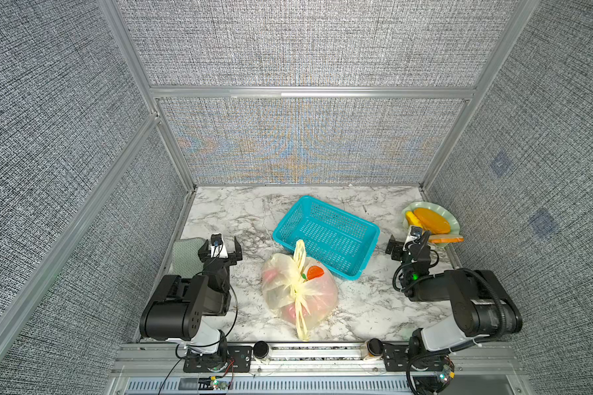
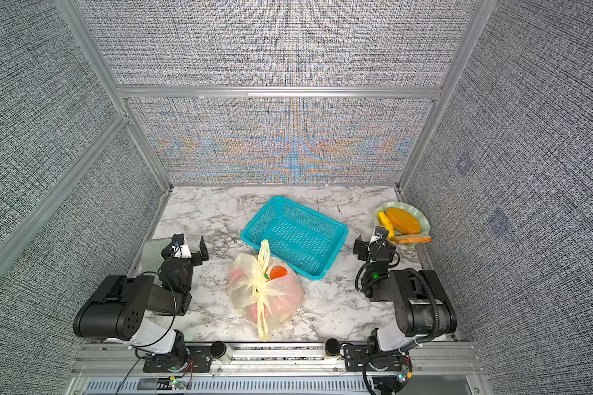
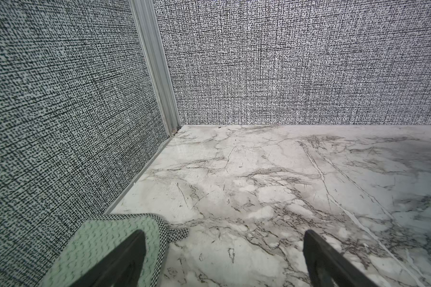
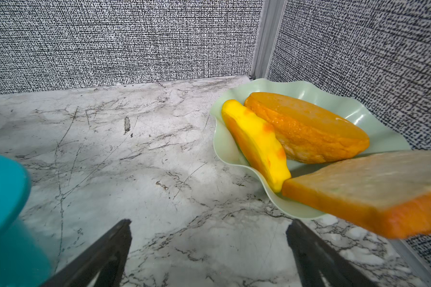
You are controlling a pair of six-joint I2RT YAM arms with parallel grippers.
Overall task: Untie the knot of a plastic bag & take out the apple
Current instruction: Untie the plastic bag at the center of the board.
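— Jaws stand wide apart on both arms, nothing between them. The left gripper [image 1: 221, 243] hangs low by a green cloth [image 3: 105, 238] at the table's left edge. The right gripper [image 4: 209, 223] is near a pale green plate [image 4: 358, 109] of bread slices [image 4: 306, 129] in the far right corner.

— And the bag?

— The plastic bag [image 1: 278, 273] lies on the marble table [image 1: 363, 307] between the two arms, well apart from each and just in front of the teal basket [image 1: 326, 236]. The knot [image 1: 297, 293] sits on top, tied. One loop end [image 1: 300, 253] reaches to the basket's near wall; the other trails toward the front rail [image 1: 305, 352].

— Which step is this?

— By the look of it, the very start: nothing gripped, the knot untouched. Reddish rounds [image 1: 290, 310] show through the plastic, but which of them is the apple cannot be told.

— What does the next move call for?

— Most likely both arms swing inward over the bag. One would pinch a strip close to the knot while the other takes the opposite strip or pins the bag down, so that the pull loosens the twist rather than dragging the whole bag across the marble. The film is thin and slack, so the pinch has to be narrow and well aimed.
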